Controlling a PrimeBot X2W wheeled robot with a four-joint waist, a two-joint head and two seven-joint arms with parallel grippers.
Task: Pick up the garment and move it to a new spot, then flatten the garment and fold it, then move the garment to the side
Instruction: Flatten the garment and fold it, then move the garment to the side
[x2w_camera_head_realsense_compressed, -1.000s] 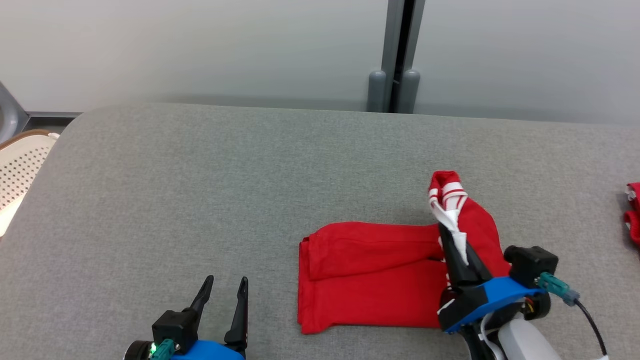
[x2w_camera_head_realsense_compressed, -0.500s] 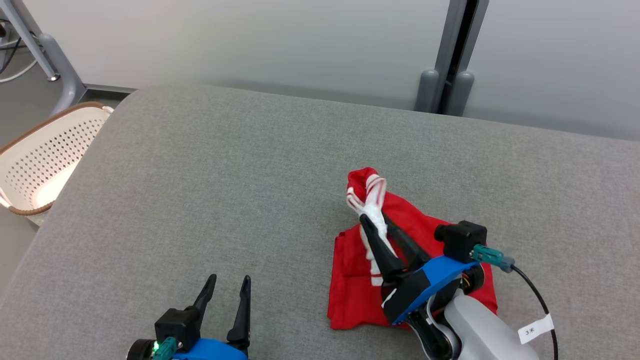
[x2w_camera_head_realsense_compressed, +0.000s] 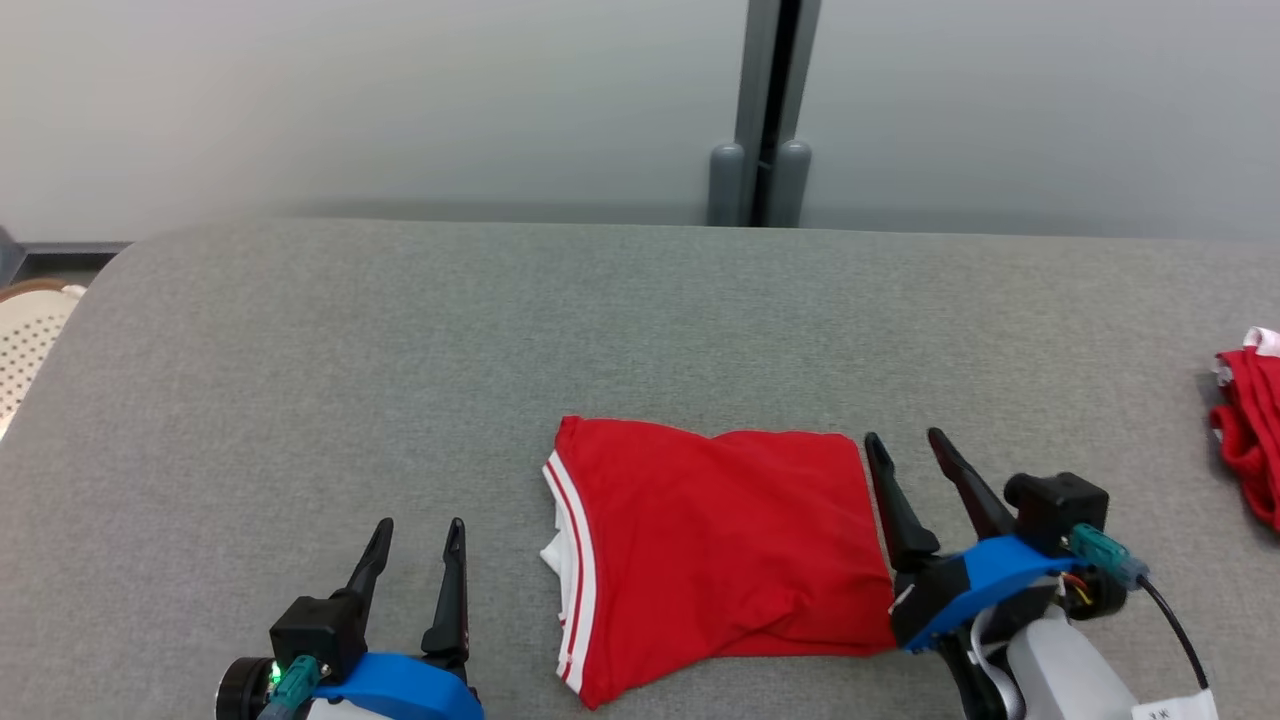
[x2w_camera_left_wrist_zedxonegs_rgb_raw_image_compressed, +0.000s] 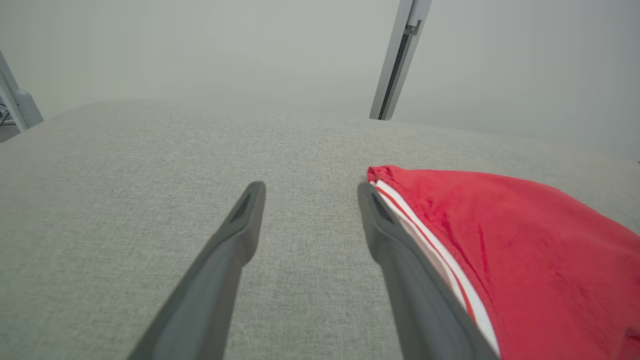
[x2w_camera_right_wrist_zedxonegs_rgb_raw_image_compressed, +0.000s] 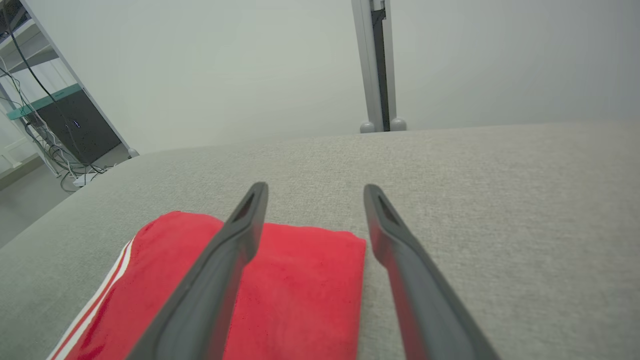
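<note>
Red fabric garment w/ white stripe trim (x2w_camera_head_realsense_compressed: 715, 555): folded to a rough rectangle, lying flat on the grey fabric-covered surface (x2w_camera_head_realsense_compressed: 400, 330), front-centre, slightly to the robot's right. Striped hem runs down its left edge, w/ a bit of white fabric poking out beside it. Top face mostly smooth, w/ light creases near the lower right corner. Nothing grips it.

Right gripper (x2w_camera_head_realsense_compressed: 902, 436): fingers spread wide, nothing between them. It sits just beside the garment's right edge, fingers pointing away from the robot. Right wrist view: one finger overlaps the red cloth, the other is over bare grey surface. Contact w/ cloth: cannot tell.

Left gripper (x2w_camera_head_realsense_compressed: 421, 522): fingers also wide apart, nothing held. Positioned near the garment's striped edge, on its left, over bare surface. Left wrist view: the finger nearer the garment lines up alongside the white stripes. Touching or not: cannot tell.

Surroundings: second bunched red-and-white cloth (x2w_camera_head_realsense_compressed: 1250, 440) at the surface's far right, well apart from the folded item. White perforated basket (x2w_camera_head_realsense_compressed: 22, 345) off the left end of the surface. Grey upright post (x2w_camera_head_realsense_compressed: 765, 100) between pale wall panels behind.
</note>
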